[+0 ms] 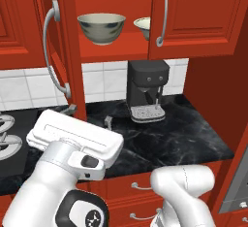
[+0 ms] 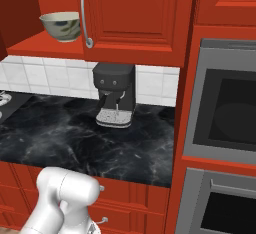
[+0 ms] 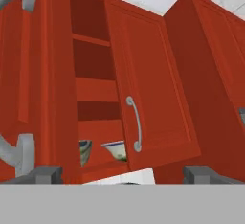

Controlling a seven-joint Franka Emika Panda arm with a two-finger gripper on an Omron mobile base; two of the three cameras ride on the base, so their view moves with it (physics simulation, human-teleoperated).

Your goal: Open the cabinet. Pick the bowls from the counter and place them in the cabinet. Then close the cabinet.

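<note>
1. Left base view: the cabinet point(image 1: 193, 17) has its left door point(image 1: 60, 51) swung out toward the camera, edge-on, with its long curved silver handle facing left. The right door is closed.
2. Left base view: both bowls stand on the red shelf point(image 1: 114, 46) inside the cabinet. The deeper bowl point(image 1: 101, 27), cream with dark bluish marks, sits in the open half. The shallower bowl point(image 1: 142, 27) sits to its right, partly hidden behind the closed door.
3. Right base view: the deeper bowl point(image 2: 60, 26) is seen on the shelf, left of the closed door's handle point(image 2: 85, 15). This view also shows a stacked oven point(image 2: 222, 118) to the right of the counter point(image 2: 75, 138).
4. Hand view: the camera looks up at the cabinet from below. Upper shelves appear in the open half, and both bowls are seen low in the opening.
5. Gripper point(image 1: 89, 115): its two dark fingertips point(image 3: 45, 174) stand far apart at the bottom of the hand view, jaws spread wide and holding nothing. In the left base view it sits beside the open door's lower edge, above the counter.
6. A black coffee machine point(image 1: 147, 89) stands on the black marble counter against the white tiled wall point(image 1: 29, 88).
</note>
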